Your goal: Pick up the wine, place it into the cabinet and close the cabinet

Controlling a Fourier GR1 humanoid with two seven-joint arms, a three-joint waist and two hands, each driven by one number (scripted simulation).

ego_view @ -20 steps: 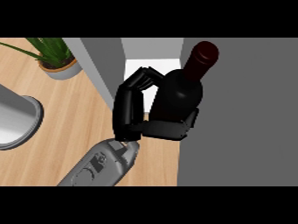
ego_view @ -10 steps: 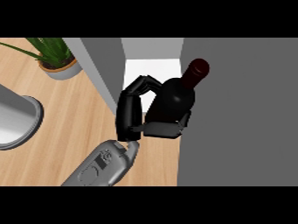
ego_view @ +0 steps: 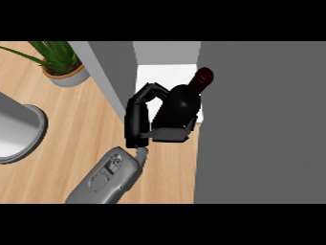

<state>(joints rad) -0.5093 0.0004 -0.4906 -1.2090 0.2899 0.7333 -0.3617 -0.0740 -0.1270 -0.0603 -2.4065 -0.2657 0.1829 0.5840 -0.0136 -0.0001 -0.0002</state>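
Dark wine (ego_view: 181,103), red-capped, in curled fingers (ego_view: 146,94)

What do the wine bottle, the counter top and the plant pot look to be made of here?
Wine bottle: dark glossy glass by the look, with a red cap. Counter top: light wood, visible plank grain, matte. Plant pot: grey with an orange-brown rim, ceramic or plastic; cannot tell which.
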